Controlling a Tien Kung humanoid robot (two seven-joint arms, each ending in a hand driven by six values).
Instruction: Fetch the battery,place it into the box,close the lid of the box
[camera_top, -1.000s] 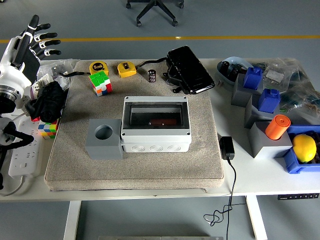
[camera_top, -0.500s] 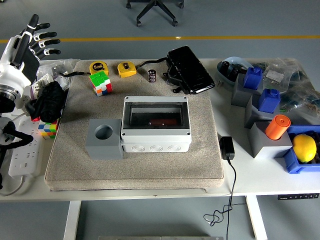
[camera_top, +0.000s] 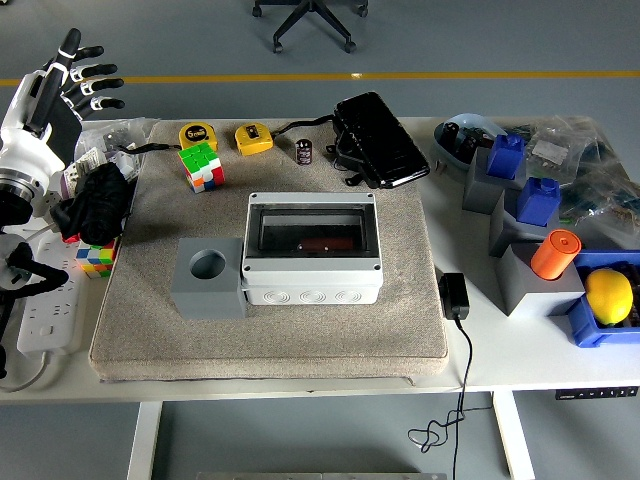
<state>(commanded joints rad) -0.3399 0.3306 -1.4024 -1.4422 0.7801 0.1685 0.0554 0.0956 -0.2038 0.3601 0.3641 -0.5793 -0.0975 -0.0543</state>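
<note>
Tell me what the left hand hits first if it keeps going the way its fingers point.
Nothing that shows. The left hand is raised at the table's far left corner, fingers spread toward the floor beyond; depth is unclear, but the way looks free.

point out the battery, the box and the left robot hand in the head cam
battery (camera_top: 304, 151), head view, on the middle of its dark upright body.
box (camera_top: 312, 293), head view, on its grey front wall.
left robot hand (camera_top: 70, 82), head view, on the palm below the spread fingers.

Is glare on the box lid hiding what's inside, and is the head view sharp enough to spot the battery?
Head view: sharp and evenly lit; the box lid shows little glare, a dark interior visible; the battery is small but crisp.
</note>
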